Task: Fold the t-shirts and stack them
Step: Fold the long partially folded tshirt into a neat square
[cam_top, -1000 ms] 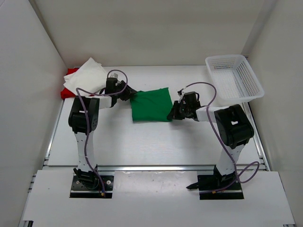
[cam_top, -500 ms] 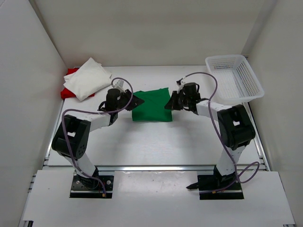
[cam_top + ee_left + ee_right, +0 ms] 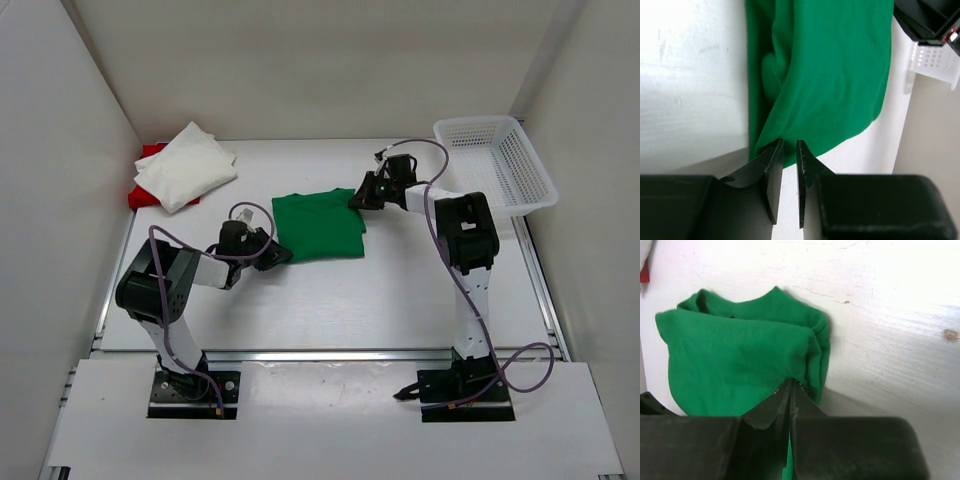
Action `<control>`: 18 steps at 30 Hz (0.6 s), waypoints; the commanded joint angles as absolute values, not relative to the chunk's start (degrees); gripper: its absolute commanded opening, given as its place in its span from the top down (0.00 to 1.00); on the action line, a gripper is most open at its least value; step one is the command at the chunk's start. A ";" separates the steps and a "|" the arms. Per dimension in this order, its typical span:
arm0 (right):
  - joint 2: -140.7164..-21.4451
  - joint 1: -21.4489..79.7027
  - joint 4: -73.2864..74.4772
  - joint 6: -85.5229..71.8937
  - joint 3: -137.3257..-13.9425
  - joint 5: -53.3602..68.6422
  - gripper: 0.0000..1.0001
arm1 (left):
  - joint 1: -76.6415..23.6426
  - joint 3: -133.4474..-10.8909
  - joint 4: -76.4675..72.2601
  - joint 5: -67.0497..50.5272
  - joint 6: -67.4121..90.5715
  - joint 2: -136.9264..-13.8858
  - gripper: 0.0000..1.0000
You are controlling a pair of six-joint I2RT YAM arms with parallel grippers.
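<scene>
Pinching the green t-shirt (image 3: 318,222) mid-table at its 2 o'clock corner with the right gripper (image 3: 791,383) pressed together, the left gripper (image 3: 787,146) a slit apart at the 8 o'clock hem, hold unclear, probably to straighten it where it lies, then let go.

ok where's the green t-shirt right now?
Top view: the green t-shirt lies mid-table between the grippers, left gripper at its near-left corner, right gripper pinching its far-right corner, white basket further right.

There are three shirts: one green t-shirt (image 3: 320,225), one white t-shirt (image 3: 185,168), one red t-shirt (image 3: 148,153). One basket (image 3: 497,170). Two claws: left claw (image 3: 284,255), right claw (image 3: 357,200).
</scene>
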State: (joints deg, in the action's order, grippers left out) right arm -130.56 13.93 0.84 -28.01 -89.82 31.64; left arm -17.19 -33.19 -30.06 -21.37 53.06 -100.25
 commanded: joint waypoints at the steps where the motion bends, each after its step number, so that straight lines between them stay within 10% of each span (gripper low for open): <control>1: -131.22 14.33 2.90 -27.95 -91.76 32.52 1.00 | -16.61 -30.76 -34.10 -24.70 53.96 -99.50 0.71; 8: -123.51 14.15 2.73 -27.25 -89.75 32.53 0.99 | -15.65 -32.16 -22.80 -15.75 48.88 -87.47 0.47; 13: -112.43 14.94 -3.68 -29.17 -79.21 30.76 0.67 | -13.63 -33.57 -17.32 -6.26 44.66 -86.22 0.34; 18: -101.54 15.99 -11.50 -31.90 -66.30 31.37 0.58 | -12.56 -39.09 -16.35 -8.96 43.51 -95.43 0.33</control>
